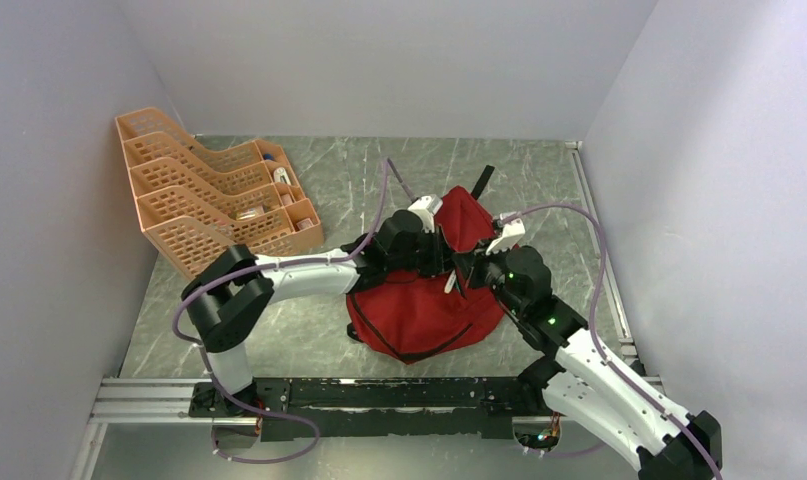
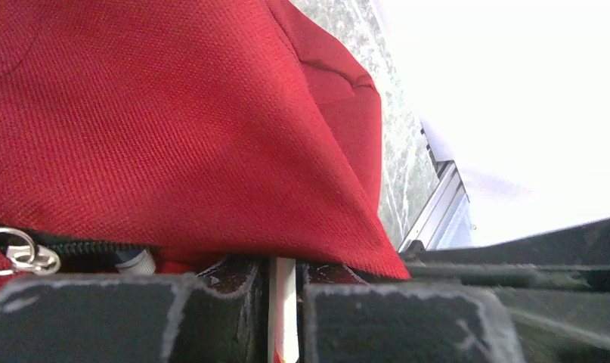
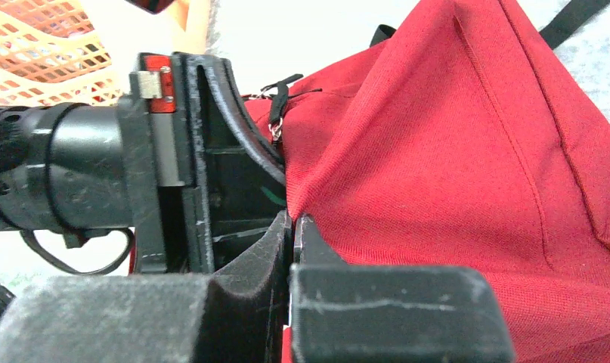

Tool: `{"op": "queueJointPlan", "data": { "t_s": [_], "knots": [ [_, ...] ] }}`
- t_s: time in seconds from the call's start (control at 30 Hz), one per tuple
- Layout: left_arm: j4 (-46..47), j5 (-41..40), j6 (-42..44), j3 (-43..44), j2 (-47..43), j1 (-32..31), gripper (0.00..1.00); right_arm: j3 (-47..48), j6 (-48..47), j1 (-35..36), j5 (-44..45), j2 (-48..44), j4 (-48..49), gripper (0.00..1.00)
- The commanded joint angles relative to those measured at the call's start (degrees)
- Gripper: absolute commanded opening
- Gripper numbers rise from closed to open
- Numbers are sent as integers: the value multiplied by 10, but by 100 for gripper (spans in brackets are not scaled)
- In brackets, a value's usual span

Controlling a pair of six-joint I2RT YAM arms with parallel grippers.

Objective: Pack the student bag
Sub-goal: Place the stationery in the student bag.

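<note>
The student bag [image 1: 424,315], red fabric with black zippers, lies in the middle of the table and is lifted to a peak at its top. My left gripper [image 1: 441,258] is at the bag's upper edge. In the left wrist view its jaws [image 2: 284,266] are shut on a thin white stick-like item [image 2: 284,318], right under a fold of red fabric [image 2: 173,136]. A silver zipper pull [image 2: 18,253] shows at the left. My right gripper [image 1: 469,268] faces it and is shut [image 3: 292,225] on a pinch of the bag's fabric [image 3: 453,174].
An orange plastic tray rack [image 1: 194,195] with small items in its front boxes stands at the back left. Grey walls close in left, back and right. A metal rail [image 1: 379,392] runs along the near edge. Cables loop over both arms.
</note>
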Motion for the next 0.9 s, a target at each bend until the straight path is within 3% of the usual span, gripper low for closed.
{"op": "queueJointPlan", "data": {
  "t_s": [0.0,0.37,0.53,0.87],
  "knots": [
    [18,-23,1,33,21,-2,5,-6,-12,2,-46,-29,51,0],
    [199,-69,-117,-25,42,0,5,-17,7,3,-46,-47,32,0],
    [206,-121,-146,-34,47,0,5,-21,15,2,-46,-61,16,0],
    [192,-127,-175,-24,76,-1,32,-24,21,2,-45,-67,3,0]
  ]
}}
